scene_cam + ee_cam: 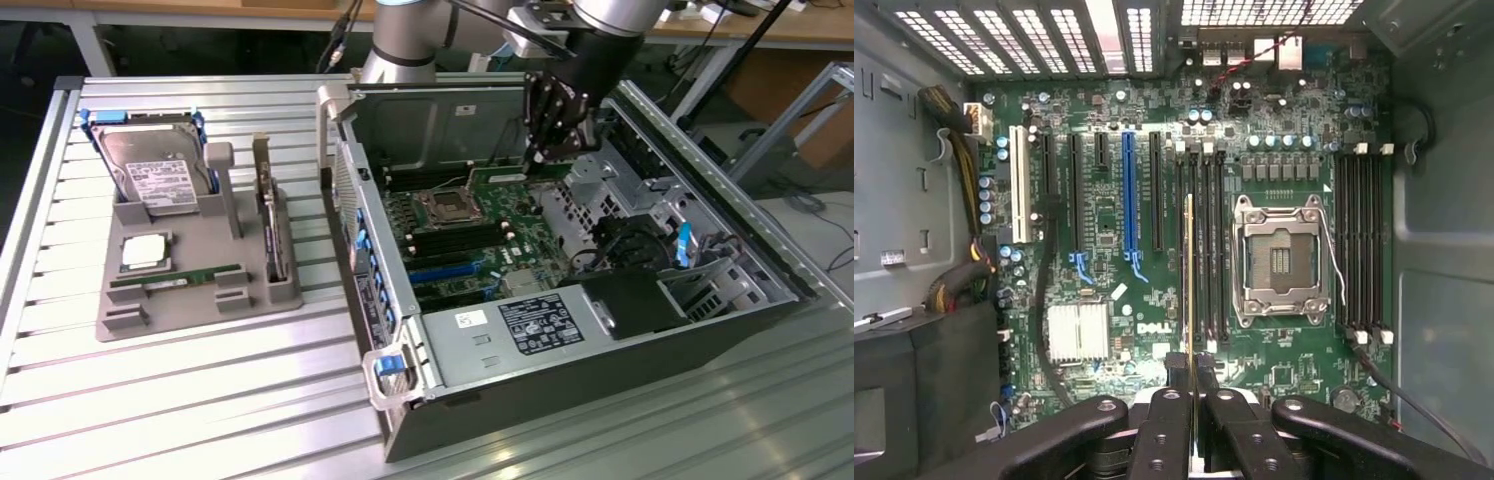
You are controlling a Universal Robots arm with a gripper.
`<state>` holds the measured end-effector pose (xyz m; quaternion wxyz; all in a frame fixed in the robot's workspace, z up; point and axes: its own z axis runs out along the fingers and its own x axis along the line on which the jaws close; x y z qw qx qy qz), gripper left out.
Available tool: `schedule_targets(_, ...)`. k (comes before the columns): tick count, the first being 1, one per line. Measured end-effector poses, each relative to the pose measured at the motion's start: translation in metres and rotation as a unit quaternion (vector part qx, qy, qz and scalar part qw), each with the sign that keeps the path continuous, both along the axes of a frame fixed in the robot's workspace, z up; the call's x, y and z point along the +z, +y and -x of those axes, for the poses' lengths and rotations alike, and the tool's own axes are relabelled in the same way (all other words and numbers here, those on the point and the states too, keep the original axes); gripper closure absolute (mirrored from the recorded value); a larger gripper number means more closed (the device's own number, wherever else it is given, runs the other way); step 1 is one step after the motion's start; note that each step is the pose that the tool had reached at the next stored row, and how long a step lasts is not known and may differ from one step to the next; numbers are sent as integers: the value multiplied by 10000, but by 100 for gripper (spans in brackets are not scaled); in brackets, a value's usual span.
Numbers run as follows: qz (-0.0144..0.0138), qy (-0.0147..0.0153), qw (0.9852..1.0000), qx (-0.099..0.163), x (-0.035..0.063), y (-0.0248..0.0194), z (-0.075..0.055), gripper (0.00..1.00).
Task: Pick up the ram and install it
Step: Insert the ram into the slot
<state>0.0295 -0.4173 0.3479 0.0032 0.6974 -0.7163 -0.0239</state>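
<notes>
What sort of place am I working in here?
Probably a lab bench for PC assembly: open computer case on a slatted metal table, grey parts fixture holding a hard drive.

Robotics lab. Slotted aluminium table [160, 400] carries an open computer tower [534, 325], with a grey parts fixture [187, 315] on the exterior view's left. Robot arm [400, 45] on the far side; wooden workbench [801, 30] behind.

The ram [1188, 270] shows edge-on as a thin, straight stick with a green-gold edge. It is clamped near its middle between the black fingers [1176, 372]. It hangs over the motherboard [1104, 130], running parallel to the black memory slots [1209, 230] just beside the empty processor socket [1282, 260]. Whether it touches a slot cannot be told.
</notes>
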Motion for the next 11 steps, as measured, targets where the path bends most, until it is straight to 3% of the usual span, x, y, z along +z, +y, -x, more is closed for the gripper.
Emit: schedule_targets(11,0,0,10000,0,-67,0,0,87)
